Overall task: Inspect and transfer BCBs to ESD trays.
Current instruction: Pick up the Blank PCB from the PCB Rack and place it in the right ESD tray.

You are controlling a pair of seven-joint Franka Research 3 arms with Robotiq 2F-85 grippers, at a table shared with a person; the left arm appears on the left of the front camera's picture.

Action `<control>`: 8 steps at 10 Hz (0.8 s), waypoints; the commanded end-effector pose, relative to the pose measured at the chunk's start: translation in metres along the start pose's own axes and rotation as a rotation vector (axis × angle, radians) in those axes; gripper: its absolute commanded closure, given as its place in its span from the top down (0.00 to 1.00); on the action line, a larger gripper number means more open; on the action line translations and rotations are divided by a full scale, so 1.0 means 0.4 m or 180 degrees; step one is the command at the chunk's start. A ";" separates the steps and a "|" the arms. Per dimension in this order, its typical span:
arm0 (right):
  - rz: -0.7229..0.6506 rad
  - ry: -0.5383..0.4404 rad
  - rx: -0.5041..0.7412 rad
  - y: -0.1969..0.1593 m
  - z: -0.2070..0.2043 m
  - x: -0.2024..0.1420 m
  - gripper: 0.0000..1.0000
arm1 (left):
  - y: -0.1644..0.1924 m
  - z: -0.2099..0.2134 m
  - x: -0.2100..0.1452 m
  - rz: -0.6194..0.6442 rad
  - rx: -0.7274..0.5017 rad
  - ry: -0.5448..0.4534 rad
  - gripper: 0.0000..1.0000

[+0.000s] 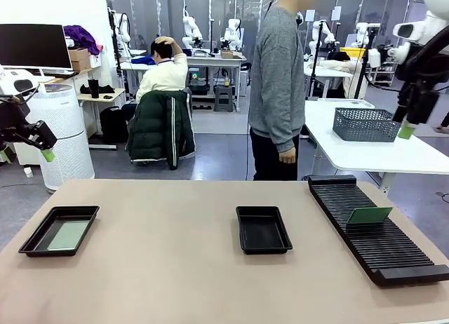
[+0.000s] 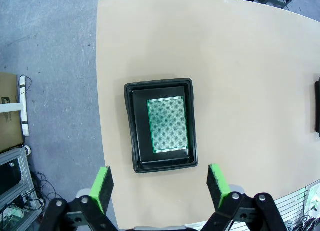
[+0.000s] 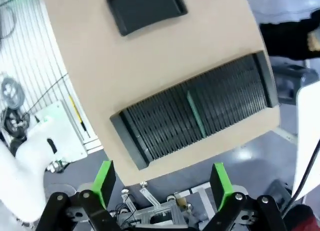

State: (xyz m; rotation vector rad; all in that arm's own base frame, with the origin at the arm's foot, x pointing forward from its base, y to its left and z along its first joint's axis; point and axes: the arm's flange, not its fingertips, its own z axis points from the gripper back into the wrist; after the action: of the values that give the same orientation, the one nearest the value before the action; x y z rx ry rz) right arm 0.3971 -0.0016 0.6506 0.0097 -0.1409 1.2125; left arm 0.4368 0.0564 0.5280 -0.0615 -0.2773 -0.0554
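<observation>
BCB [image 2: 167, 125], thin, green, grid-dotted, lies flat in the left shallow black ESD tray [image 2: 129, 131]; a 2nd BCB [image 1: 370, 215] stands on edge in the ribbed rack [image 1: 393, 247]. Left gripper [image 2: 160, 170] and right gripper [image 3: 162, 167] hover, jaws spread.

You see bright, even light; the tray [image 1: 264, 231] casts a faint shadow; right wrist view is blurred, edges bowed.

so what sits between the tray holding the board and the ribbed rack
A second ESD tray, empty, with bare tabletop either side; the front view shows it.
</observation>
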 end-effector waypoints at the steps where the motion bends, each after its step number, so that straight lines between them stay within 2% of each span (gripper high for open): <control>1: 0.0220 0.0097 0.0244 -0.028 0.013 -0.028 1.00 | -0.002 -0.002 -0.006 0.0001 0.0008 -0.0014 1.00; 3: 0.0609 0.0265 0.0263 -0.038 0.004 -0.069 1.00 | -0.002 -0.002 -0.006 0.0001 0.0008 -0.0014 1.00; 5: 0.0924 0.0264 -0.0029 -0.042 0.005 -0.092 1.00 | -0.002 -0.002 -0.006 0.0001 0.0008 -0.0014 1.00; 6: 0.0932 0.0231 -0.0003 -0.046 0.007 -0.101 1.00 | -0.002 -0.002 -0.006 0.0001 0.0008 -0.0014 1.00; 8: 0.0670 0.0108 -0.0024 -0.069 0.010 -0.112 1.00 | -0.002 -0.002 -0.006 0.0001 0.0008 -0.0014 1.00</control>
State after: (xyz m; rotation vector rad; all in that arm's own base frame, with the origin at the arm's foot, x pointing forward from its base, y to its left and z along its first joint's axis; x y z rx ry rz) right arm 0.4028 -0.0484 0.6538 -0.0459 -0.0852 1.4617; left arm 0.4368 0.0564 0.5280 -0.0616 -0.2773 -0.0555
